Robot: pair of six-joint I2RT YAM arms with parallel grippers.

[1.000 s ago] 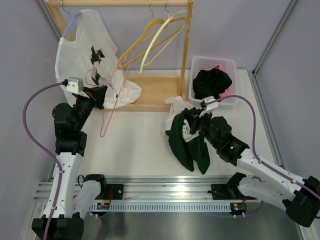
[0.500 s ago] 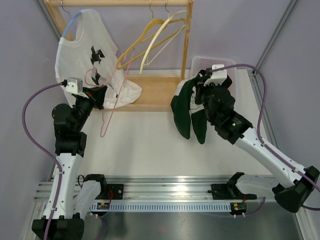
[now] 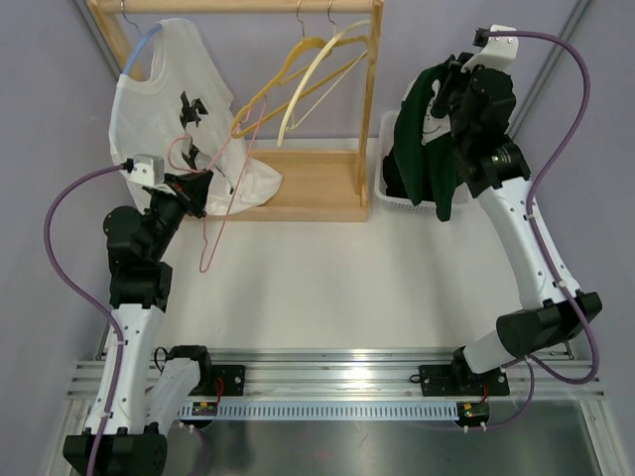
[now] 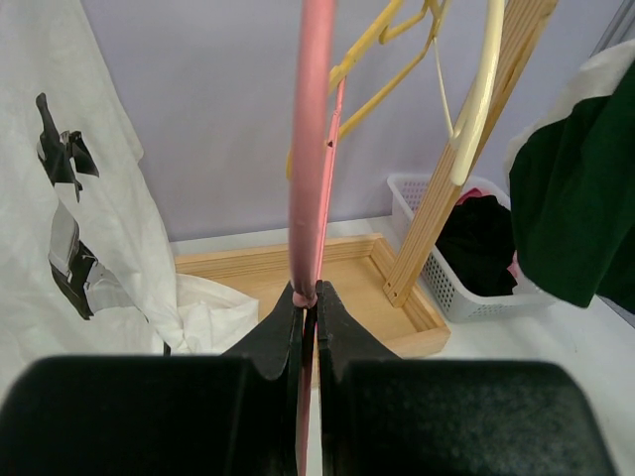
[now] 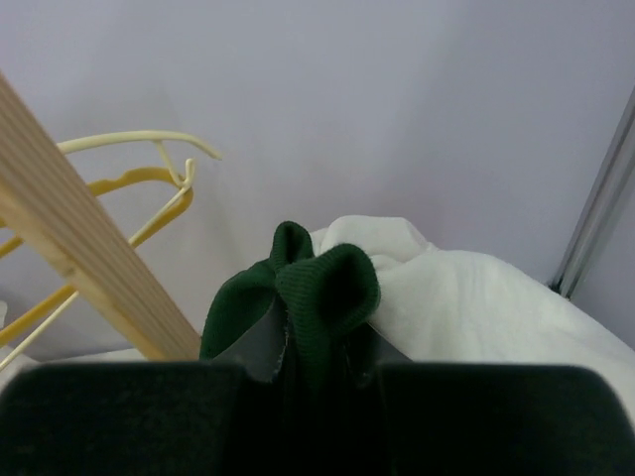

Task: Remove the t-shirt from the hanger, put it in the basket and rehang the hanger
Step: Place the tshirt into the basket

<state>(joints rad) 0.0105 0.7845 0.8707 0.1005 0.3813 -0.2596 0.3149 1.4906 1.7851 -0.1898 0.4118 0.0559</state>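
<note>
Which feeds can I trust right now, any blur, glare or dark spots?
Top external: evenly lit, sharp, no glare, the green t-shirt crisp. Left wrist: the pink hanger is soft close to the lens, the wooden rack behind sharper. Right wrist: the right end effector is a dark, featureless block; bunched fabric slightly soft.

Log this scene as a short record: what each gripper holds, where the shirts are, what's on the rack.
left gripper: shut on pink hanger, which carries no shirt
right gripper: shut on green shirt, held high
green shirt: bunched, dangling, overlaps basket in the top view
white shirt: on rack, on blue hanger
rack, also: yellow hanger and cream hanger, both bare
basket: dark clothing inside
</note>
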